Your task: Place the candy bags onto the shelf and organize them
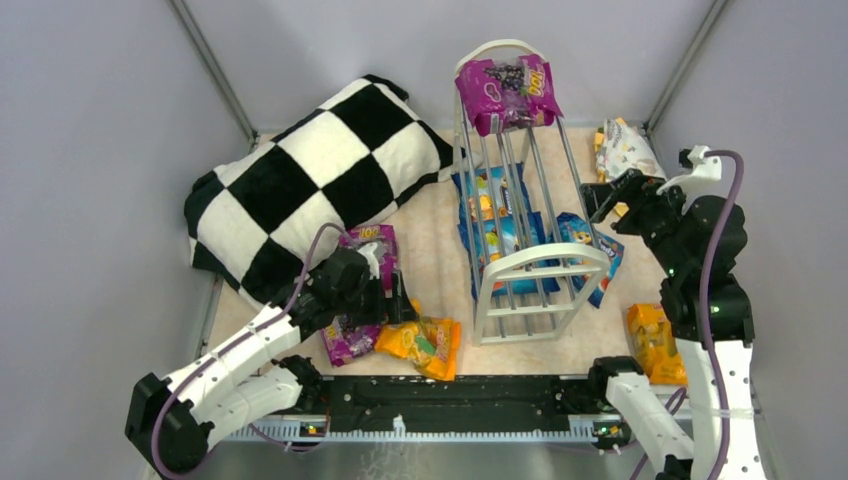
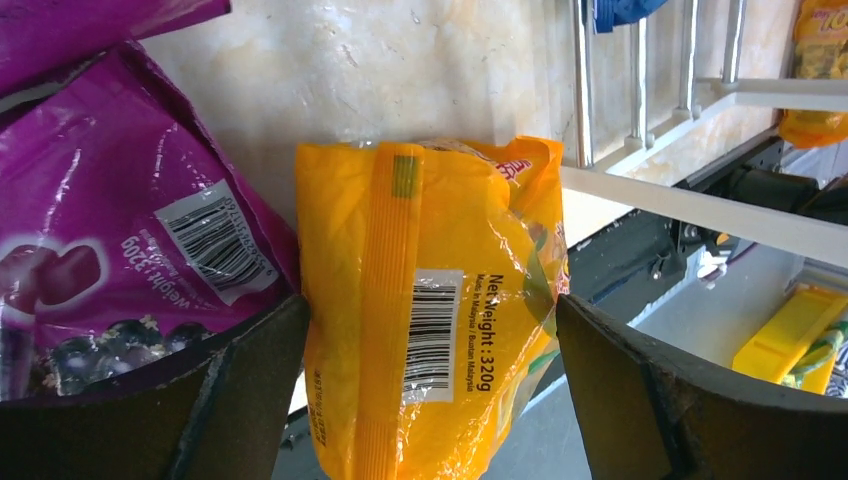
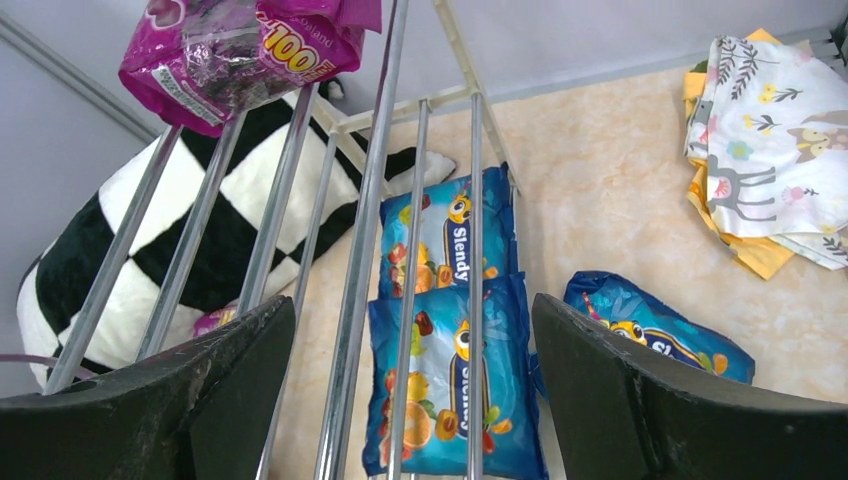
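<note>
- Left gripper (image 1: 398,312) (image 2: 430,315) is a little above the table off the shelf's near-left corner. Its fingers are spread wide with an orange bag (image 1: 420,345) (image 2: 430,300) lying between them, barcode side up. From where I stand I can't tell whether either finger actually touches it.
- Right gripper (image 1: 603,203) (image 3: 412,308) hangs beside the shelf's right side, about halfway along, angled in toward the rods. Its fingers stand wide apart with nothing between them.
- The shelf (image 1: 530,265) (image 2: 690,210) (image 3: 360,230) stands upright on its arched end frames, mid-table, running from near the arm bases toward the back wall.
- One purple bag (image 1: 505,92) (image 3: 240,50) sits on top of the shelf at its far end, resting across the rods.
- A pair of blue bags (image 1: 490,205) (image 3: 450,250) lies flat on the table under the shelf, end to end.
- A third blue bag (image 1: 578,232) (image 3: 655,325) lies just outside the shelf's right side, toward the near end frame.
- Left of the shelf's near end, a near purple bag (image 1: 345,340) (image 2: 110,240) lies right against the orange bag. A farther purple bag (image 1: 372,245) (image 2: 90,25) lies just behind it.
- A second orange bag (image 1: 650,340) lies well off the shelf's near-right corner, beside the right arm.
- A checkered pillow (image 1: 320,170) (image 3: 90,260) fills the space to the shelf's far left, one corner reaching close to the far end frame.
- A patterned cloth (image 1: 628,148) (image 3: 770,140) is crumpled to the right of the shelf's far end.
</note>
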Controlling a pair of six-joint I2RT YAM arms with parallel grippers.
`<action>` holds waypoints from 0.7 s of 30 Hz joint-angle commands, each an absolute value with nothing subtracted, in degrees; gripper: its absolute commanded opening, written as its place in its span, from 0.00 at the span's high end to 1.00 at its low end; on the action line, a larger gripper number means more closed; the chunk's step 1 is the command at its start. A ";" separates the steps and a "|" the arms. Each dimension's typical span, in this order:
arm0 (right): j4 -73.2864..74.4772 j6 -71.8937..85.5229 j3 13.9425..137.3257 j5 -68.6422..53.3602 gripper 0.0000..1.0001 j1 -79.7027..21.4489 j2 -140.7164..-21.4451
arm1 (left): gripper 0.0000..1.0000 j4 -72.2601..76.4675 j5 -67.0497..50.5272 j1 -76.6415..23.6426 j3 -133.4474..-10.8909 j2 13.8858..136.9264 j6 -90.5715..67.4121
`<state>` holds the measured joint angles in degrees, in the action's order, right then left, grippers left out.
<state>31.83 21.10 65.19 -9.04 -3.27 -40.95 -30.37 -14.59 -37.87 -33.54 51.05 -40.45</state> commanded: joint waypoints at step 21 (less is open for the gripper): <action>27.54 22.51 65.75 -9.57 0.12 -3.69 -48.32 | 0.08 -15.63 -30.68 -37.88 -25.49 55.40 -41.59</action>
<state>29.87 21.80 65.21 -8.71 -3.27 -47.35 -22.50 -29.98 -37.87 -26.89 55.31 -38.04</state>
